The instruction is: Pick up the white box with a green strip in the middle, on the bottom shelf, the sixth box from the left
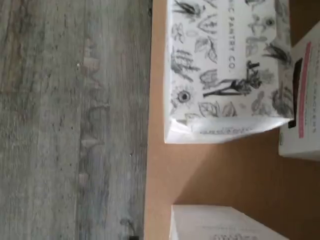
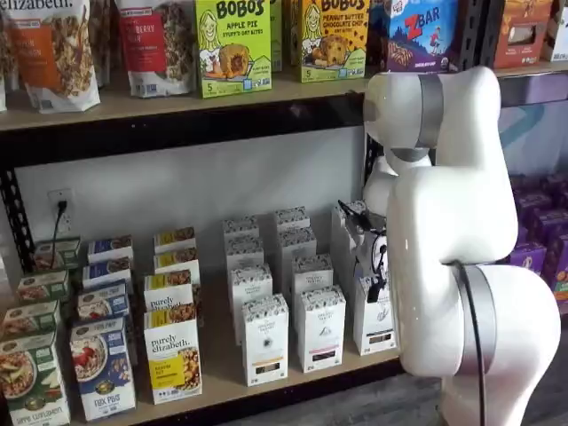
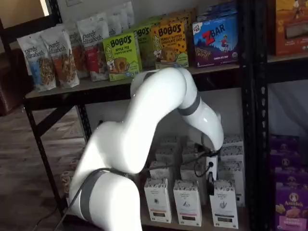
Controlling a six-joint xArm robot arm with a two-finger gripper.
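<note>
The white box (image 2: 374, 325) stands at the front right of the bottom shelf (image 2: 222, 383), partly behind my arm. In a shelf view (image 3: 224, 204) its leaf emblem and dark greenish strip show. My gripper (image 2: 376, 286) hangs low, close to the box; it also shows in a shelf view (image 3: 210, 186). Only dark fingers and a cable show, with no plain gap. The wrist view shows a close white carton top with a dark plant pattern (image 1: 225, 65) on the tan board (image 1: 165, 170); I cannot tell which carton it is.
Like white cartons (image 2: 319, 327) (image 2: 264, 340) stand left of the white box, with more rows behind. Cereal and granola boxes (image 2: 173, 355) fill the shelf's left. The wrist view shows another carton (image 1: 225, 225), a pink-striped one (image 1: 302, 100) and grey floor (image 1: 70, 120).
</note>
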